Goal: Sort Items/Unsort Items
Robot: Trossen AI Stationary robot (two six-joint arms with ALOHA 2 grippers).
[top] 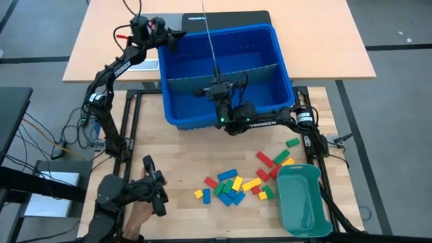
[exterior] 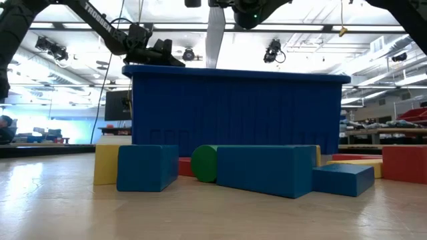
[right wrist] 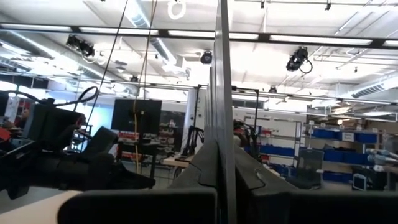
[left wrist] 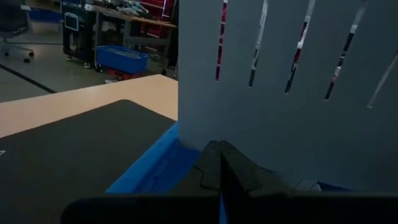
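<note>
Red, yellow, green and blue blocks (top: 236, 183) lie loose on the wooden table top, close up in the low view (exterior: 267, 170). Beyond them stands a big blue bin (top: 270, 40) with a grey divider (top: 202, 79) set along it. My right gripper (top: 217, 73) is over the bin's middle, shut on an upright grey slotted sheet (left wrist: 280, 118), seen edge-on from above (top: 209, 34). My left gripper (top: 179, 38) is shut at the bin's far-left corner, pointing level at the sheet's face. My right gripper pinches the slotted sheet's edge (right wrist: 221, 124) between its two fingers, coming from the table's near side and slanting upward. The sheet stands upright and rises above the fingers. Its lower part (exterior: 215, 40) goes down behind the bin's wall, which hides its bottom end. My left gripper (left wrist: 219, 158) is shut just over the bin's far-left rim (left wrist: 149, 165); I cannot tell whether it touches the rim or the sheet.
A teal-green oblong tray (top: 300, 199) stands at the near right, beside the blocks. A black mat (top: 229, 15) lies on a second table beyond the bin. At the near left a dark device (top: 131, 192) and a person's hand (top: 135, 219) reach over the edge.
</note>
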